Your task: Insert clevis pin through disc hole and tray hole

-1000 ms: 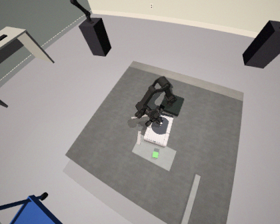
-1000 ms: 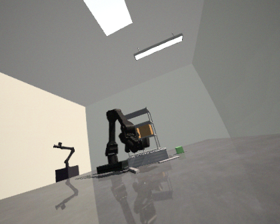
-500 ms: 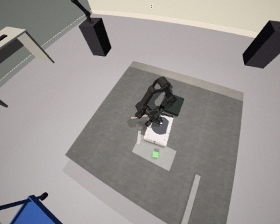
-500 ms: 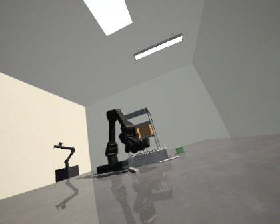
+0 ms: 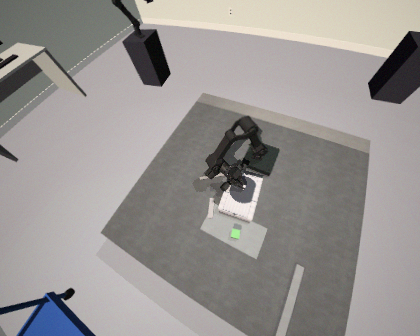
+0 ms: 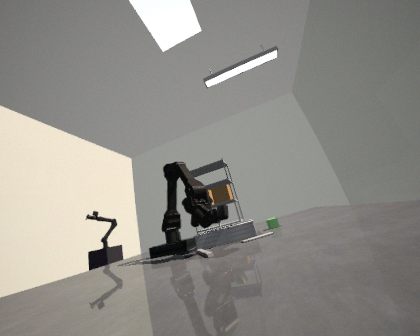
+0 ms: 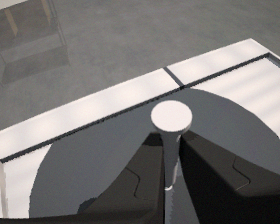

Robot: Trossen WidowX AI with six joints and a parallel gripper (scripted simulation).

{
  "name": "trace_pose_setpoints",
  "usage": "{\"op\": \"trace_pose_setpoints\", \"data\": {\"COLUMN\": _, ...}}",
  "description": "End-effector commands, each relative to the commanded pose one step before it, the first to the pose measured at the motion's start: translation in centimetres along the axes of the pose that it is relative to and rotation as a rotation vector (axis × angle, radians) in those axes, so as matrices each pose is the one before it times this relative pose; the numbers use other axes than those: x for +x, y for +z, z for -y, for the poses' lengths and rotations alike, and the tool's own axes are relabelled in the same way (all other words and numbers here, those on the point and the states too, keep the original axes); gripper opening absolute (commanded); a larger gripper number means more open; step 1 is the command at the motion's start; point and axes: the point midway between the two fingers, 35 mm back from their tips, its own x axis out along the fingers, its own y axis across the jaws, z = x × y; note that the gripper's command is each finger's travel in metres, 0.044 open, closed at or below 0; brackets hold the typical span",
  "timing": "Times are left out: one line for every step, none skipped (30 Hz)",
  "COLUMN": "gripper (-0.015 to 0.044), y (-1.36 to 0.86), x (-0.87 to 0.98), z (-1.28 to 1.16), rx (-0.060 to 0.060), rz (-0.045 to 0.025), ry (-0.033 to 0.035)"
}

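Pin clamped in hand, head up, over disc; 0 readable labels.

Landmark: tall wire shelf unit, with an orange-brown box on it; pale grey-green back wall behind it, cream wall left of it, grey-green side wall off to its right, and a long lit tube lamp plus a bright ceiling panel above it. Glossy grey floor in front of the shelf, mirroring it faintly. Top view, shelf unit not made out: cream wall with a small outlet, pale baseboard, white-topped desk, dark block stands, blue piece at a corner.
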Motion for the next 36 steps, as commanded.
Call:
{"op": "trace_pose_setpoints", "data": {"gripper": 0.0, "y": -0.07, "x": -0.052, "z": -0.033, "rx": -0.0063, "rz": -0.00452, "ry": 0.0022}}
{"op": "trace_pose_setpoints", "data": {"gripper": 0.0, "y": 0.0, "x": 0.001, "z": -0.018, "rx": 0.0, "rz": 0.0, "ry": 0.00001}}
{"op": "trace_pose_setpoints", "data": {"gripper": 0.0, "y": 0.0, "x": 0.0, "z": 0.0, "rx": 0.0, "rz": 0.0, "ry": 0.0}}
{"op": "trace_pose_setpoints", "data": {"gripper": 0.0, "y": 0.0, "x": 0.0, "z": 0.0, "rx": 0.0, "rz": 0.0, "ry": 0.0}}
{"op": "trace_pose_setpoints", "data": {"gripper": 0.0, "y": -0.005, "x": -0.01, "z": 0.002, "rx": 0.0, "rz": -0.00001, "ry": 0.0}}
{"op": "trace_pose_setpoints", "data": {"gripper": 0.0, "y": 0.0, "x": 0.0, "z": 0.0, "rx": 0.0, "rz": 0.0, "ry": 0.0}}
{"op": "trace_pose_setpoints", "data": {"gripper": 0.0, "y": 0.0, "x": 0.0, "z": 0.0, "rx": 0.0, "rz": 0.0, "ry": 0.0}}
{"op": "trace_pose_setpoints", "data": {"gripper": 0.0, "y": 0.0, "x": 0.0, "z": 0.0, "rx": 0.0, "rz": 0.0, "ry": 0.0}}
{"op": "trace_pose_setpoints", "data": {"gripper": 0.0, "y": -0.005, "x": -0.01, "z": -0.001, "rx": 0.0, "rz": -0.00001, "ry": 0.0}}
{"op": "trace_pose_setpoints", "data": {"gripper": 0.0, "y": 0.0, "x": 0.0, "z": 0.0, "rx": 0.0, "rz": 0.0, "ry": 0.0}}
{"op": "trace_pose_setpoints", "data": {"gripper": 0.0, "y": 0.0, "x": 0.0, "z": 0.0, "rx": 0.0, "rz": 0.0, "ry": 0.0}}
{"op": "trace_pose_setpoints", "data": {"gripper": 0.0, "y": -0.005, "x": -0.011, "z": -0.003, "rx": 0.0, "rz": -0.00001, "ry": 0.0}}
{"op": "trace_pose_setpoints", "data": {"gripper": 0.0, "y": 0.0, "x": 0.0, "z": 0.0, "rx": 0.0, "rz": 0.0, "ry": 0.0}}
{"op": "trace_pose_setpoints", "data": {"gripper": 0.0, "y": 0.0, "x": 0.0, "z": 0.0, "rx": 0.0, "rz": 0.0, "ry": 0.0}}
{"op": "trace_pose_setpoints", "data": {"gripper": 0.0, "y": 0.0, "x": 0.0, "z": 0.0, "rx": 0.0, "rz": 0.0, "ry": 0.0}}
{"op": "trace_pose_setpoints", "data": {"gripper": 0.0, "y": -0.005, "x": -0.01, "z": -0.003, "rx": 0.0, "rz": -0.00001, "ry": 0.0}}
{"op": "trace_pose_setpoints", "data": {"gripper": 0.0, "y": 0.0, "x": 0.0, "z": 0.0, "rx": 0.0, "rz": 0.0, "ry": 0.0}}
{"op": "trace_pose_setpoints", "data": {"gripper": 0.0, "y": 0.0, "x": 0.0, "z": 0.0, "rx": 0.0, "rz": 0.0, "ry": 0.0}}
{"op": "trace_pose_setpoints", "data": {"gripper": 0.0, "y": 0.0, "x": 0.0, "z": 0.0, "rx": 0.0, "rz": 0.0, "ry": 0.0}}
{"op": "trace_pose_setpoints", "data": {"gripper": 0.0, "y": -0.005, "x": -0.01, "z": -0.006, "rx": 0.0, "rz": -0.00001, "ry": 0.0}}
{"op": "trace_pose_setpoints", "data": {"gripper": 0.0, "y": 0.0, "x": 0.0, "z": 0.0, "rx": 0.0, "rz": 0.0, "ry": 0.0}}
{"op": "trace_pose_setpoints", "data": {"gripper": 0.0, "y": 0.0, "x": 0.0, "z": 0.0, "rx": 0.0, "rz": 0.0, "ry": 0.0}}
{"op": "trace_pose_setpoints", "data": {"gripper": 0.0, "y": 0.0, "x": 0.0, "z": 0.0, "rx": 0.0, "rz": 0.0, "ry": 0.0}}
{"op": "trace_pose_setpoints", "data": {"gripper": 0.0, "y": -0.004, "x": -0.009, "z": -0.008, "rx": 0.0, "rz": -0.00001, "ry": 0.0}}
{"op": "trace_pose_setpoints", "data": {"gripper": 0.0, "y": 0.0, "x": 0.0, "z": 0.0, "rx": 0.0, "rz": 0.0, "ry": 0.0}}
{"op": "trace_pose_setpoints", "data": {"gripper": 0.0, "y": 0.0, "x": 0.0, "z": 0.0, "rx": 0.0, "rz": 0.0, "ry": 0.0}}
{"op": "trace_pose_setpoints", "data": {"gripper": 0.0, "y": 0.0, "x": 0.0, "z": 0.0, "rx": 0.0, "rz": 0.0, "ry": 0.0}}
{"op": "trace_pose_setpoints", "data": {"gripper": 0.0, "y": -0.004, "x": -0.008, "z": -0.007, "rx": 0.0, "rz": -0.00001, "ry": 0.0}}
{"op": "trace_pose_setpoints", "data": {"gripper": 0.0, "y": 0.0, "x": 0.0, "z": 0.0, "rx": 0.0, "rz": 0.0, "ry": 0.0}}
{"op": "trace_pose_setpoints", "data": {"gripper": 0.0, "y": -0.019, "x": -0.011, "z": 0.003, "rx": 0.0014, "rz": 0.00403, "ry": 0.00077}}
{"op": "trace_pose_setpoints", "data": {"gripper": 0.0, "y": -0.04, "x": -0.024, "z": 0.008, "rx": 0.003, "rz": 0.00873, "ry": 0.00155}}
{"op": "trace_pose_setpoints", "data": {"gripper": 0.0, "y": -0.061, "x": -0.039, "z": 0.017, "rx": 0.0046, "rz": 0.01335, "ry": 0.00206}}
{"op": "trace_pose_setpoints", "data": {"gripper": 0.0, "y": 0.018, "x": 0.005, "z": 0.001, "rx": 0.0042, "rz": -0.00514, "ry": 0.00169}}
{"op": "trace_pose_setpoints", "data": {"gripper": 0.0, "y": 0.022, "x": 0.007, "z": -0.011, "rx": 0.0025, "rz": -0.00661, "ry": 0.00115}}
{"op": "trace_pose_setpoints", "data": {"gripper": 0.0, "y": 0.012, "x": 0.003, "z": -0.006, "rx": 0.0013, "rz": -0.00353, "ry": 0.00057}}
{"op": "trace_pose_setpoints", "data": {"gripper": 0.0, "y": 0.0, "x": 0.0, "z": 0.0, "rx": 0.0, "rz": 0.0, "ry": 0.0}}
